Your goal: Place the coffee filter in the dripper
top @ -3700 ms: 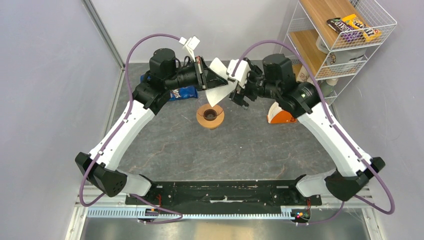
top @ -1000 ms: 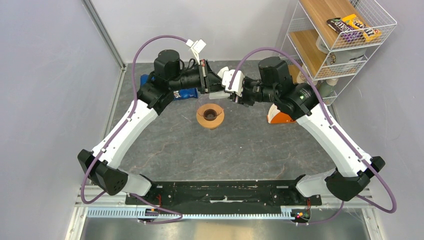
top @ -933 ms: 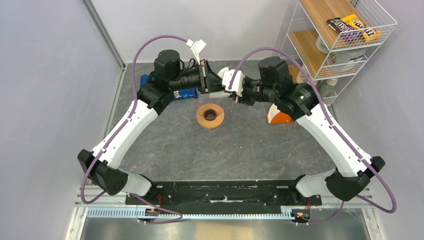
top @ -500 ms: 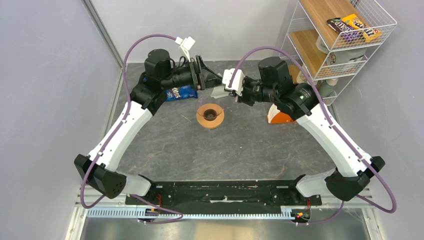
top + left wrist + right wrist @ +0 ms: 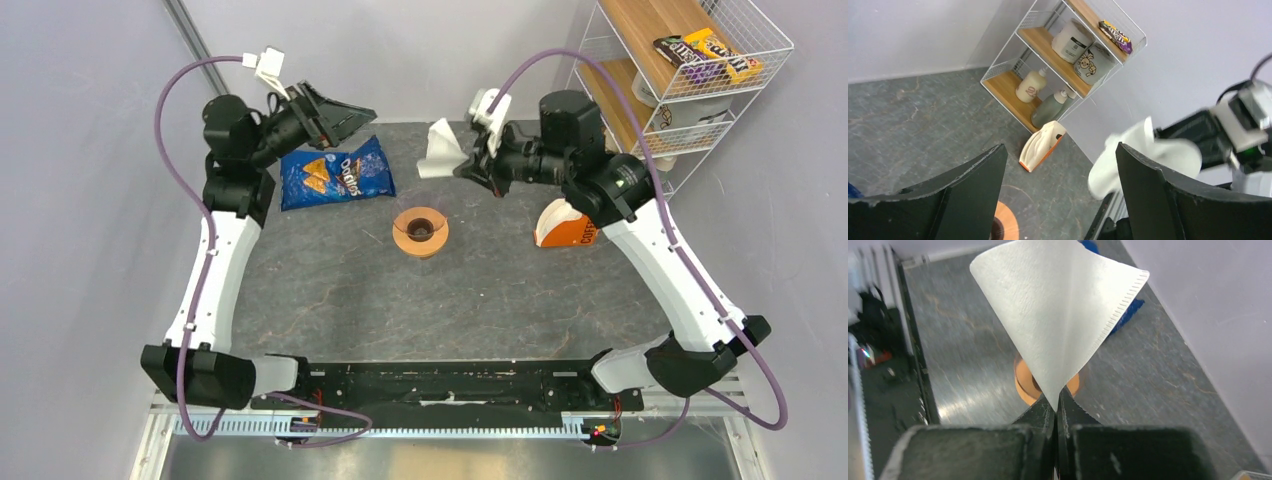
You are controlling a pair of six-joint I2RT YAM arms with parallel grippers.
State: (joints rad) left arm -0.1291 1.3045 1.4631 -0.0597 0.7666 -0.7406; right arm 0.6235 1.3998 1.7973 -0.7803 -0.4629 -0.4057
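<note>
In the top view, the right pincer (image 5: 468, 165) is pinching the pointed end of the coffee filter (image 5: 440, 150). It is holding the paper in the air, beyond the dripper (image 5: 420, 230) and toward the far wall. The dripper is sitting near the middle of the desk (image 5: 480, 300) with its dark hollow showing no paper. The left pincer (image 5: 350, 113) is standing wide with nothing in it, raised above the blue chip bag (image 5: 335, 172) and well apart from the filter.

In the left wrist view, the black fingers (image 5: 973, 185) are gaping around bare air. The filter (image 5: 1128, 155) is showing beyond them as a blurred white shape in the other arm's grip. Only a sliver of the dripper's rim (image 5: 1007, 227) is peeking in at the bottom.

In the right wrist view, the jaws are pressing together on the cone's tip, and the filter (image 5: 1058, 315) is fanning upward, flat and folded. The dripper (image 5: 1024, 382) is lying below and behind it.

The filter is, I judge, being carried to the dripper by the right arm alone. The next move seems to call for bringing the paper over the hollow with its point turned down. Since the jaws are gripping that point, the release will probably need care.
</note>
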